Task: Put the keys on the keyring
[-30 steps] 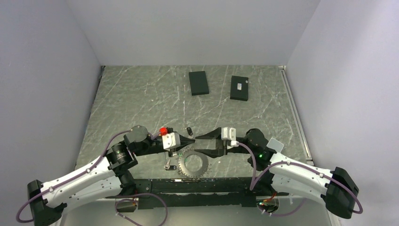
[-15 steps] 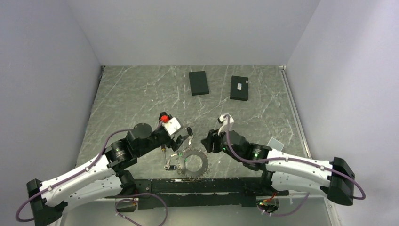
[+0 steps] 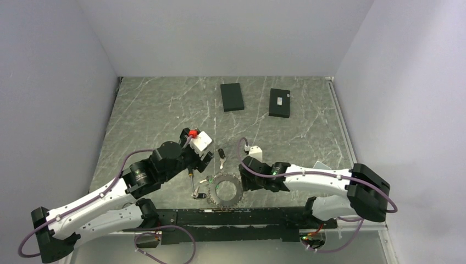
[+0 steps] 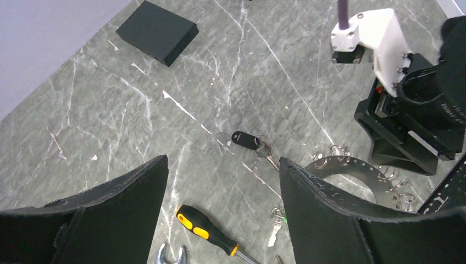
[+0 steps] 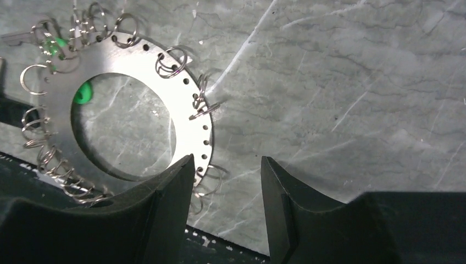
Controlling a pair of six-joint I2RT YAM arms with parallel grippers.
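No text could be read anywhere. The right-hand black box [image 3: 279, 103], top centre of the overhead view, carried a small white label [image 3: 279, 100], its print too small to make out. In the left wrist view, faint pale lettering on the right arm [image 4: 439, 104], at the right edge, was blurred beyond reading.

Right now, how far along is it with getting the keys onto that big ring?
Done: nothing clearly. One silver key lies by the green tag on the keyring, but I cannot tell whether it is attached. In hand: nothing. The left pincer and right pincer are open and empty, the right beside the keyring. To do: the black-headed key lies loose on the table.
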